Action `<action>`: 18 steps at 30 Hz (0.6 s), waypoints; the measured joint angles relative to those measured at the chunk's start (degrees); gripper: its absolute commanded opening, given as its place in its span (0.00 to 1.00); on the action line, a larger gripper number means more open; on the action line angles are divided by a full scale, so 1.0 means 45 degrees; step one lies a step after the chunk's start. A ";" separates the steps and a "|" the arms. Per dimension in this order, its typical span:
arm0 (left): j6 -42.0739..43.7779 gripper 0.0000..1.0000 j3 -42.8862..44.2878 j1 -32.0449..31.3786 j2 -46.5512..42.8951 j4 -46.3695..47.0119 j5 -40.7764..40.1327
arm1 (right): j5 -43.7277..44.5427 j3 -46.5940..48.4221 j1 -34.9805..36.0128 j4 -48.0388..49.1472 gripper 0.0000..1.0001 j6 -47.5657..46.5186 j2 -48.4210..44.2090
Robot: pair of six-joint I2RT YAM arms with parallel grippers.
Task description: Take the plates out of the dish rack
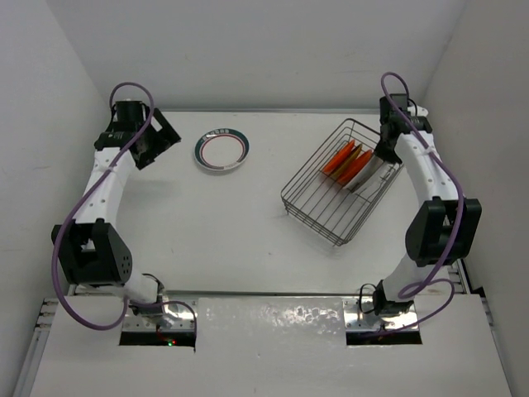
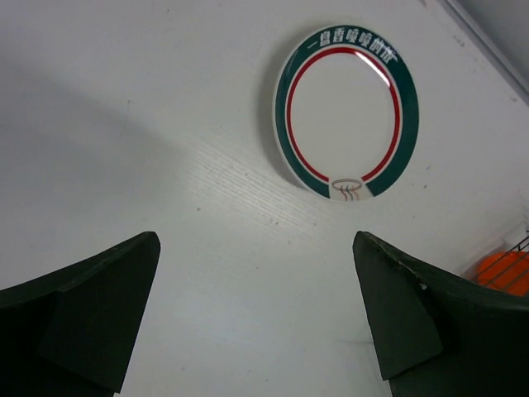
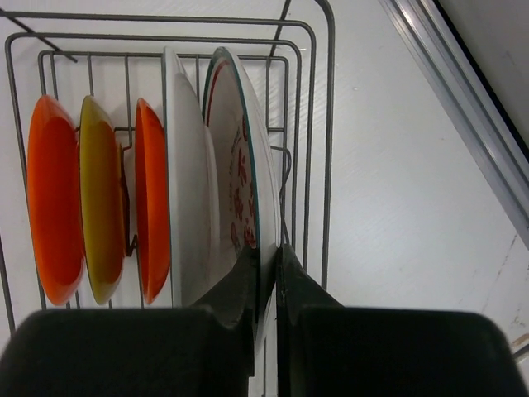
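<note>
While the right gripper (image 3: pixel 266 281) is pinched tight on the rim of a green-rimmed plate (image 3: pixel 244 165), that plate stands on edge at the right end of the row in the dish rack (image 1: pixel 343 182). From the right wrist camera the row reads, left to right: an orange plate (image 3: pixel 54 207), a yellowish plate (image 3: pixel 101 207), another orange one (image 3: pixel 151 198), a plain white plate (image 3: pixel 186 182), then the gripped plate. All stand upright with faces turned toward their neighbours, rims pointing up at the camera.

From above, the rack lies on the right side of the table (image 1: pixel 248 231). Its long axis runs on a diagonal from the far right corner toward the table's middle. The plates are bunched at its far end.

A second green-rimmed plate (image 2: pixel 347 112) lies flat, face up, on the far left part of the table, well apart from the rack. The left gripper (image 2: pixel 254 248) hangs near it with its jaws spread wide, holding nothing.
</note>
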 measured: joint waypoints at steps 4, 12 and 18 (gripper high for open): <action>0.0160 1.00 0.0277 0.0000 0.0039 -0.0544 0.0301 | 0.0175 0.0466 0.0000 -0.0787 0.00 0.0063 0.0083; 0.0627 1.00 0.2035 0.0000 0.0627 -0.0777 0.0889 | 0.1472 0.4872 -0.0092 -0.3813 0.00 -0.0107 0.0141; 0.0753 1.00 0.2875 -0.0034 0.1321 -0.0457 0.2579 | 0.2157 0.7121 -0.0102 -0.4512 0.00 -0.0447 -0.0223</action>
